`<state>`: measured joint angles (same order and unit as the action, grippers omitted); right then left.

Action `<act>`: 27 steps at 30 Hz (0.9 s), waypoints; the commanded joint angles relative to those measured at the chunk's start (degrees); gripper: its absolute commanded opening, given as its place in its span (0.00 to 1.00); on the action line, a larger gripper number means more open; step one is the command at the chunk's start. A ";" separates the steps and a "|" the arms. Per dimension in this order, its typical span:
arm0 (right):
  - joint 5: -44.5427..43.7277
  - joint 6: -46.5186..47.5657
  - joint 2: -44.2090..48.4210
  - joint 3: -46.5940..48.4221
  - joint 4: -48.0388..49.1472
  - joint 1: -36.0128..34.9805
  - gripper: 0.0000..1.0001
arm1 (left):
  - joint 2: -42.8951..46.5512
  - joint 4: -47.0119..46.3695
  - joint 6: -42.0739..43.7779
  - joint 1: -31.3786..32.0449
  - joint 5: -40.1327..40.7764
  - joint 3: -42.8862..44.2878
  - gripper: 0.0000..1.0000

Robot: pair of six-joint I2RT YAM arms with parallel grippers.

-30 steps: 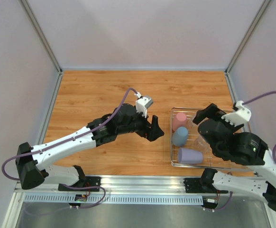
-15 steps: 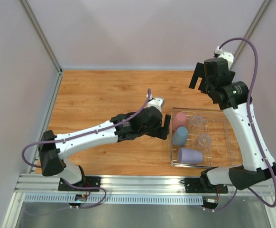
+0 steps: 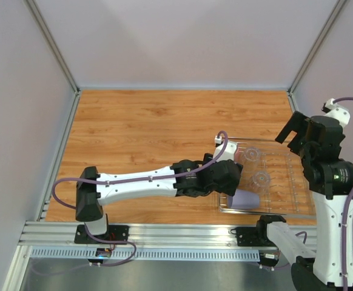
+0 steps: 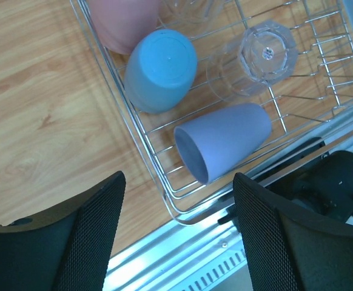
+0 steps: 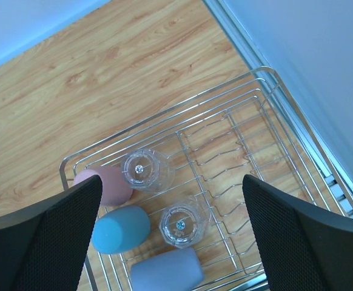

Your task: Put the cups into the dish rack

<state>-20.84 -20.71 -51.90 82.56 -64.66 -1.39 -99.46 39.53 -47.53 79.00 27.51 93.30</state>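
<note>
All five cups are in the dish rack (image 5: 243, 163). The pink cup (image 4: 125, 21), the blue cup (image 4: 161, 70) and the two clear glasses (image 4: 264, 54) sit bottoms up. The lavender cup (image 4: 225, 139) lies on its side by the rack's near left corner. The left tool (image 4: 178, 182) hangs above the rack's left edge, spread wide and holding nothing. If it drops lower, a finger could bump the cup and make it roll. It could also hook the wire rim and drag the rack along the bench (image 3: 140, 121). The right tool (image 5: 171, 188) is spread and bare too, and higher up.
</note>
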 commanded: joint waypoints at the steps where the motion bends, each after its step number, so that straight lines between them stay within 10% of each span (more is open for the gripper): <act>1: 3.70 2.25 -0.66 0.05 -2.75 0.33 1.00 | -4.59 6.06 -5.11 0.98 3.43 6.52 0.79; 27: 5.46 -1.53 7.69 -6.10 -3.63 -0.02 1.00 | -14.36 -1.64 -29.37 4.05 2.46 4.98 0.67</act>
<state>-16.34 -22.28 -45.30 76.69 -67.44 -1.32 -114.48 40.10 -72.60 82.72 27.97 99.04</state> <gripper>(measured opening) 0.999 0.669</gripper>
